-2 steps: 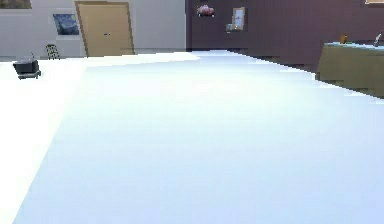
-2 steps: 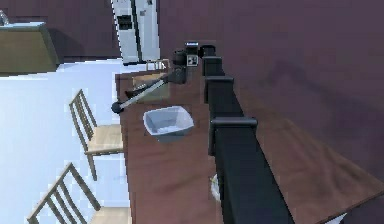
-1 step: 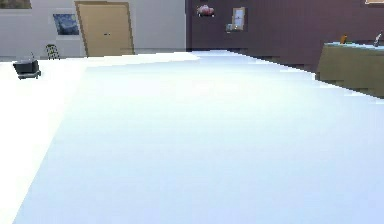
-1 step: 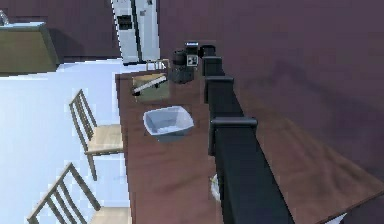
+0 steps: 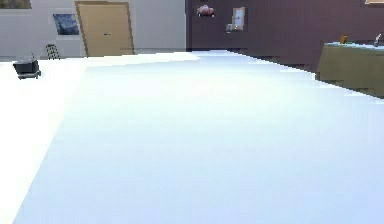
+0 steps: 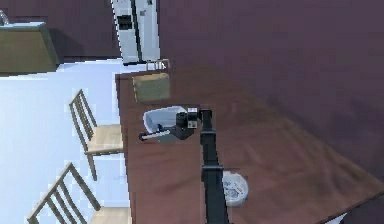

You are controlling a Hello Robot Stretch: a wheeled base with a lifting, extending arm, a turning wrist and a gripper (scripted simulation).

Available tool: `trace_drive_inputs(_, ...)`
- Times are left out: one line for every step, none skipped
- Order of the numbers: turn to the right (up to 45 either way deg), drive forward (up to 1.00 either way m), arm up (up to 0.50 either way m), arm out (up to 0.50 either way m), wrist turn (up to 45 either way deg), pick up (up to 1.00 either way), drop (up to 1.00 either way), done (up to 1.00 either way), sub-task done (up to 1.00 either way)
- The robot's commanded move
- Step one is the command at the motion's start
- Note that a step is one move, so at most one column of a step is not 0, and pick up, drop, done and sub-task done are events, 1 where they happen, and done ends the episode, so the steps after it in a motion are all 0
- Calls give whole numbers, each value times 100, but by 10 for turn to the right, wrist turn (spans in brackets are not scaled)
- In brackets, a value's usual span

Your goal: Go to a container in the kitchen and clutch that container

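Your gripper sat at the pale container on the brown table, near its left edge. I couldn't tell whether it held anything. The contents were unclear, and the container's long axis ran across the view.

Bright, flat, even light throughout

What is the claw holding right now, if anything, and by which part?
It cannot be told. The claw is at a pale container lying on the brown table, so no hold can be judged.
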Motion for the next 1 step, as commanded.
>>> trace_drive_inputs(0, 0, 0, 0, 0, 100, 0, 0, 0)
